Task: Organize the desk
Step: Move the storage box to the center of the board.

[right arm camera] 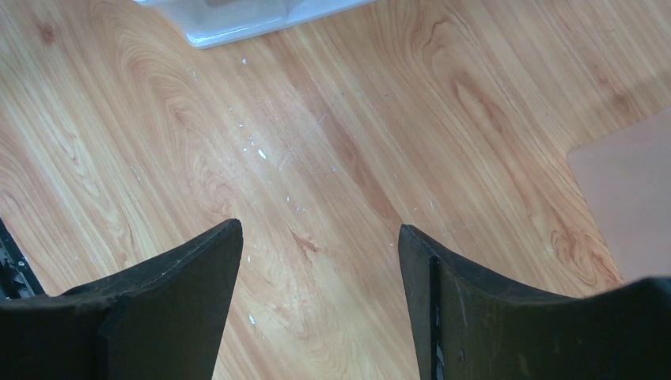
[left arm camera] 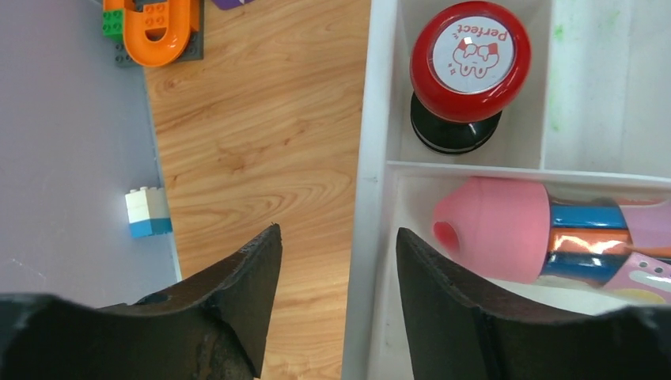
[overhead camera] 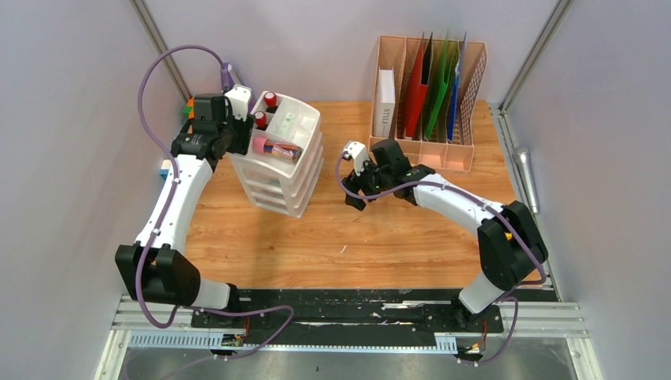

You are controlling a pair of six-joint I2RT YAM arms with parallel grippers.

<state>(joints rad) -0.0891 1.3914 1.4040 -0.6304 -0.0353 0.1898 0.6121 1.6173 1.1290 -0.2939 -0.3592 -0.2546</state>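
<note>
Table planks lie bare directly beneath the right end effector, whose fingers stand apart around nothing. Ahead of it shows a corner of the white drawer unit, and past one finger the pink file rack. The left end effector is parted astride the drawer unit's top-tray wall, its outer finger clear of it. By the inner finger lies a pink-capped tube, with a red stamp ahead. Past the outer finger, a white-and-blue brick sits against the grey wall.

White links are alternating with black joints on left arm and right arm; purple cables are running along both; end effector fingers are showing scuffed black.
</note>
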